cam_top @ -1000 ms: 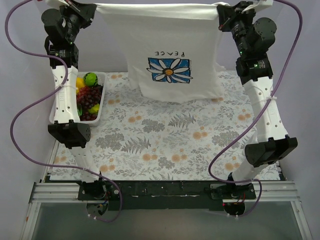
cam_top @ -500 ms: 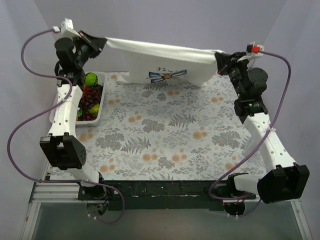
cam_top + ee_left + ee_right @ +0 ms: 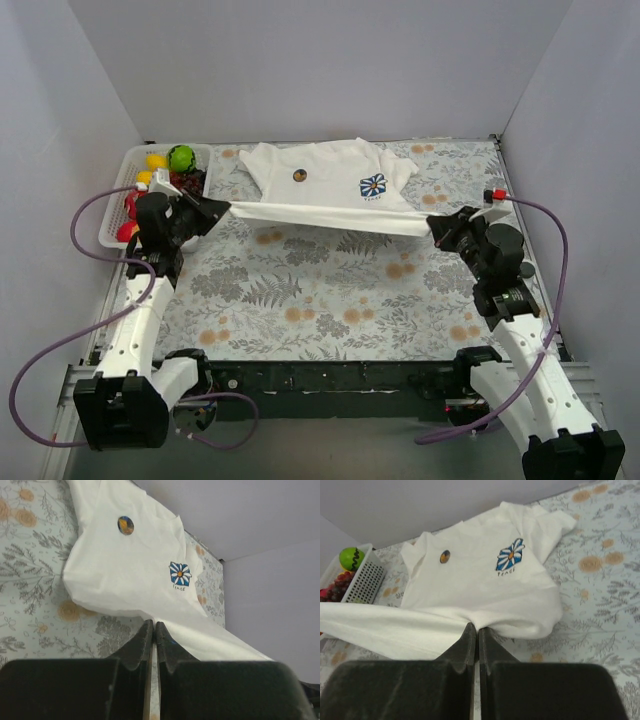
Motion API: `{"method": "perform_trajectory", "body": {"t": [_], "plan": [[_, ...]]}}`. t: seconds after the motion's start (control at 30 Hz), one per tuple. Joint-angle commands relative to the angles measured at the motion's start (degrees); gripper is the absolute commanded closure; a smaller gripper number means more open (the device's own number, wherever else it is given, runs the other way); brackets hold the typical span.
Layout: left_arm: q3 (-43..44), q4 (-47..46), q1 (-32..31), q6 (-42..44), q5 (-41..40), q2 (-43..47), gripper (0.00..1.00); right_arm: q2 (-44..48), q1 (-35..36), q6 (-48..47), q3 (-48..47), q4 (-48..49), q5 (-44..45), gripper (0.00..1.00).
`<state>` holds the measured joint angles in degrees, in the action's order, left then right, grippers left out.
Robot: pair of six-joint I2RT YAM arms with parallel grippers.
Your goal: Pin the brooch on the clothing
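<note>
The white T-shirt [image 3: 320,180] lies spread at the back of the table, chest up, with its blue-and-white logo [image 3: 373,187] showing. The small round brownish-gold brooch [image 3: 298,175] sits on the shirt left of the logo; it also shows in the left wrist view [image 3: 125,525] and the right wrist view [image 3: 444,556]. My left gripper [image 3: 222,208] is shut on the shirt's near hem at the left. My right gripper [image 3: 437,228] is shut on the hem at the right. The hem stretches taut between them, well above the table.
A white basket [image 3: 140,160] with fruit stands at the back left corner, next to my left arm. The grey floral cloth [image 3: 330,290] covers the table. Walls close in the back and both sides.
Both grippers have come down and toward the front with the shirt. It hung high a second ago; now most of it lies on the table with the logo and brooch facing up.
</note>
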<state>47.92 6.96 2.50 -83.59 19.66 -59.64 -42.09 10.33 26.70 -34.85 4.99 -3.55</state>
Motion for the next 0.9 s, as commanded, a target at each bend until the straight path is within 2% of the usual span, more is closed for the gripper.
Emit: {"method": "perform_trajectory", "body": {"t": [0.0,0.07,0.27,0.4,0.6,0.87], "plan": [[-4.6,6.8,0.3,-1.8,1.7,5.1,1.0,4.1,-0.7,3.6,2.8,-14.2,2.4,0.99],[-6.3,8.7,0.3,-2.2,2.7,8.2,1.0,4.8,-0.6,5.9,3.6,-20.7,2.2,0.99],[-7.6,20.0,0.4,-0.3,0.2,13.0,1.0,6.6,-0.6,10.6,5.9,-30.1,-2.8,0.99],[-9.0,27.2,0.2,-0.3,0.5,13.7,1.0,6.1,-0.6,11.0,5.1,-38.2,-3.9,0.99],[-14.2,32.1,0.1,-2.4,2.6,14.2,1.0,4.3,-0.5,10.7,2.6,-46.9,-5.1,0.99],[-8.7,44.4,-1.7,0.4,-4.9,14.1,1.0,1.0,-0.6,10.9,0.4,-55.4,-8.8,0.99]]}}
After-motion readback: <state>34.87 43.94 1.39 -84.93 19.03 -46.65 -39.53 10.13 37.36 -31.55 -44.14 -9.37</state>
